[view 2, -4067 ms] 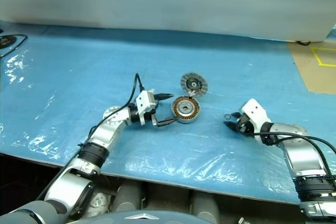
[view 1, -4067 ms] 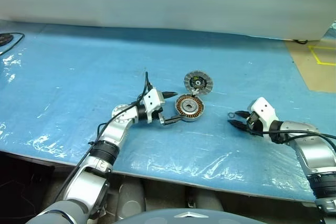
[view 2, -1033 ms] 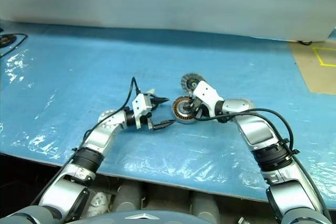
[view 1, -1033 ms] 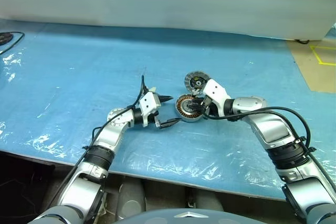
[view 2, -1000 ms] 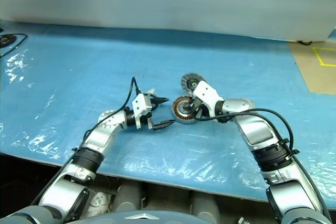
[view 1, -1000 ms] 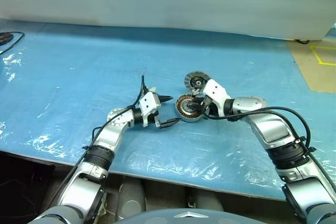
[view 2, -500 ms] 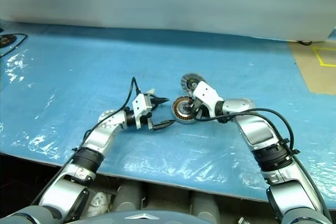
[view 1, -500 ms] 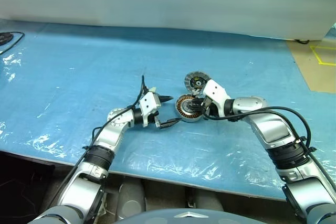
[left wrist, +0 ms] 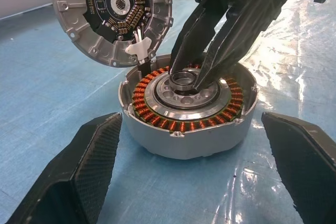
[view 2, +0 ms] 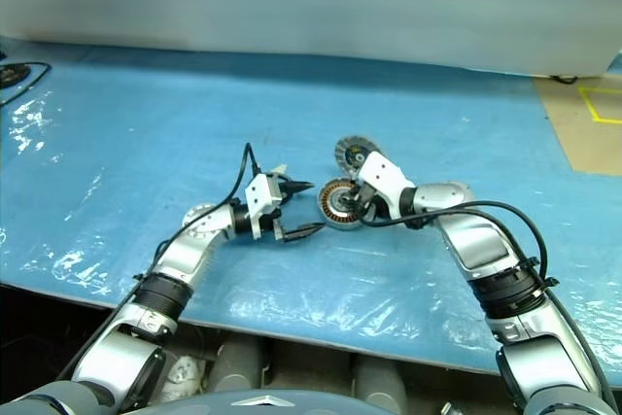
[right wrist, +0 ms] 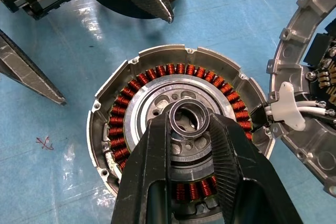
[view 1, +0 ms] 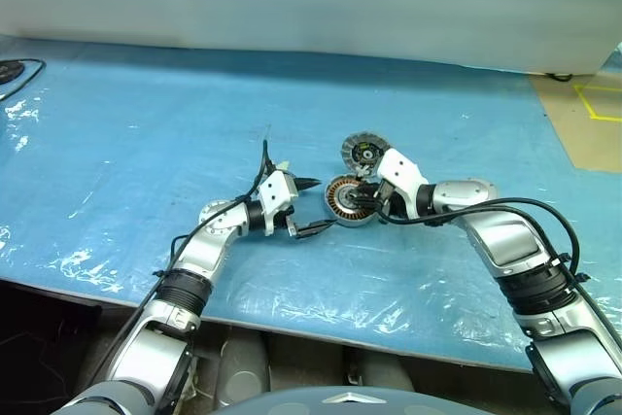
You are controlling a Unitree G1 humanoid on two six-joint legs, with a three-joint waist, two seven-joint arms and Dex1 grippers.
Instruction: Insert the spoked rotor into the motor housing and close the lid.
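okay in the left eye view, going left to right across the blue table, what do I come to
left gripper → motor housing → right gripper, fingers on a small ring at the housing's centre hub.

The right gripper's fingers [right wrist: 231, 166] are covering the near windings of the motor housing [right wrist: 131, 124] — whether the small ring [right wrist: 189, 118] is seating is unclear. The hinged lid [right wrist: 310, 103] is running off the right wrist view's edge — partly unseen.
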